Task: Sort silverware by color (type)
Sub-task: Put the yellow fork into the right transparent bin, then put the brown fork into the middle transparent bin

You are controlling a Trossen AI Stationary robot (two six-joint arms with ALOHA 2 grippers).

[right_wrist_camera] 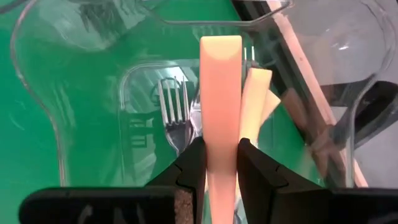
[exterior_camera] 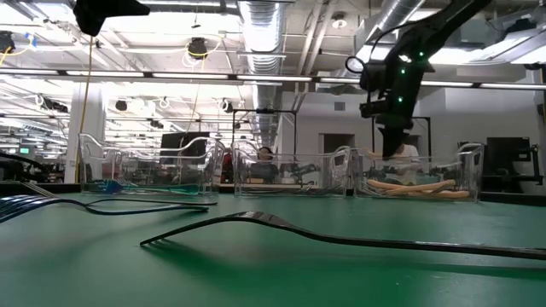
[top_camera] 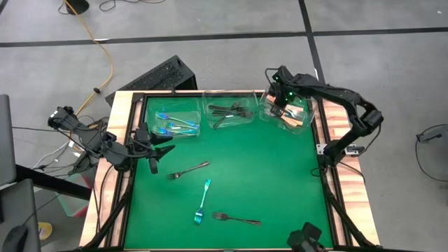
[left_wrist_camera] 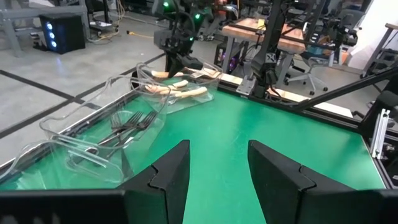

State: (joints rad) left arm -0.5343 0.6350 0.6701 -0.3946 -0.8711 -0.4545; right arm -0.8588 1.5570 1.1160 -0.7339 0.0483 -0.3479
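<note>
At the left of the high view the left gripper [top_camera: 159,150] hangs over the left edge of the green tabletop [top_camera: 273,175], its fingers apart and empty, as its own wrist view confirms. Just right of it lies a dark fork [top_camera: 187,170], long axis running up-right across the frame; the left arm is plainly the nearer one for it. Lower, toward centre, a blue-teal fork [top_camera: 203,201] lies nearly upright in the frame, and a second dark fork [top_camera: 236,219] lies almost level beside its lower end.

Along the upper edge stand three clear tubs: the left tub [top_camera: 155,117] holds blue-teal forks, the middle tub [top_camera: 208,116] dark ones, the right tub [top_camera: 306,123] cream-handled ones.

At upper right the right gripper [top_camera: 283,112] hovers over that right tub, clamped on a cream-handled fork [right_wrist_camera: 220,106]. The right wrist view alone shows this grip: the handle stands between the fingers, pointing straight ahead over other forks already in the tub. The coming release probably turns on the fork hanging inside the tub's walls, which it appears to do.

The low view shows the gripper just above the rim, which the high view cannot.
</note>
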